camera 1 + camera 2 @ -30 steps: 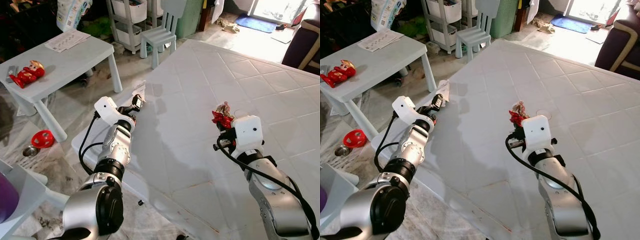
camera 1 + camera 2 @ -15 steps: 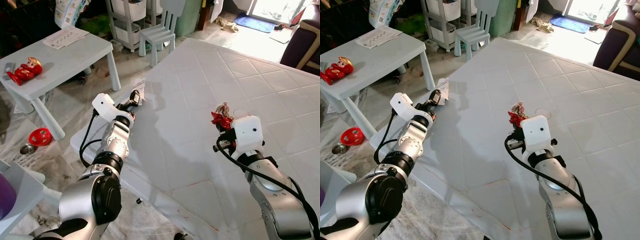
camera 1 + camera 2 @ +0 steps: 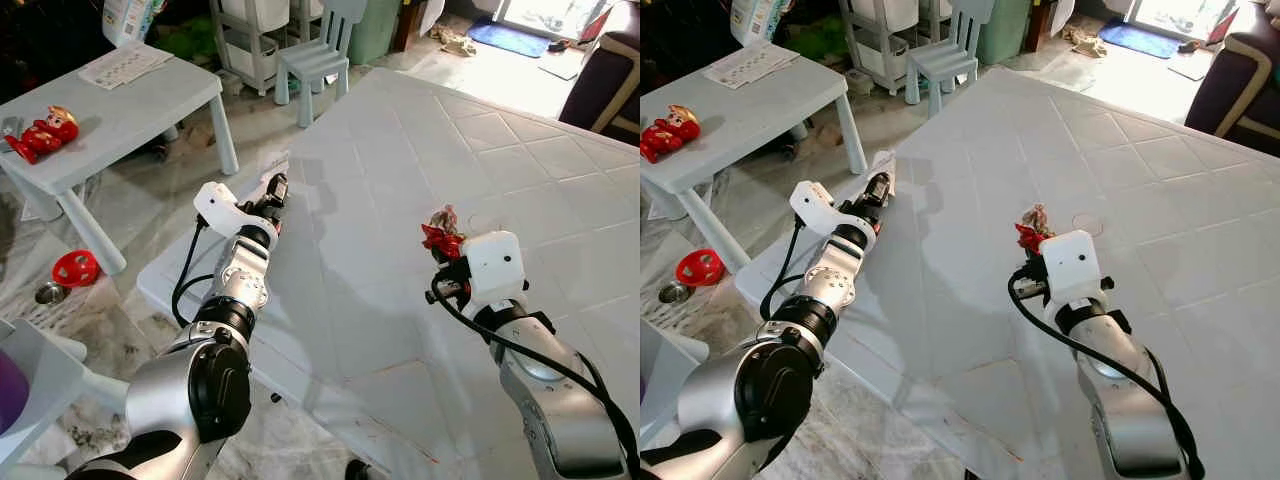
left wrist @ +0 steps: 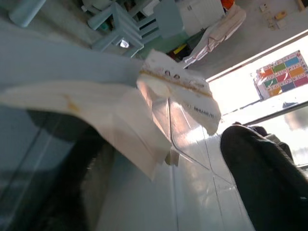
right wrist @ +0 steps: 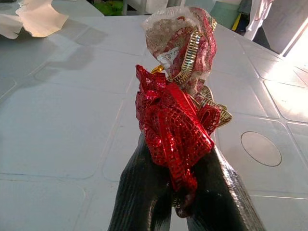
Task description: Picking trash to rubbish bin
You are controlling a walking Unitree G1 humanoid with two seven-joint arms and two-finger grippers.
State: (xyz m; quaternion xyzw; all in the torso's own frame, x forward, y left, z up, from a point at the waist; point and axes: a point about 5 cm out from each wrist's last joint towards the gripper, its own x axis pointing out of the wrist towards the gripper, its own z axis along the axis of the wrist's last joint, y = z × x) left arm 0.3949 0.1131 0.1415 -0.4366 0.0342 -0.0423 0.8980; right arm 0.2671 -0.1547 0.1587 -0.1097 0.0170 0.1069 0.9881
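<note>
Since the earlier frame only the head camera and left gripper have shifted; right gripper [image 5: 175, 190] stays clamped on the red foil wrapper [image 3: 441, 235] above the white table [image 3: 400, 150], left gripper [image 3: 278, 186] at 10 o'clock is open around white paper scrap [image 4: 144, 103]—both light, crushable, best pinched mid-bunch.

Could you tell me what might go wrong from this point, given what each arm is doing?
The right gripper pinches only the lower end of the red wrapper, so the tall crumpled top could slip free when carried. The left gripper is open around the white paper scrap at the edge of the large white table; thin paper may tear or fall to the floor there.
</note>
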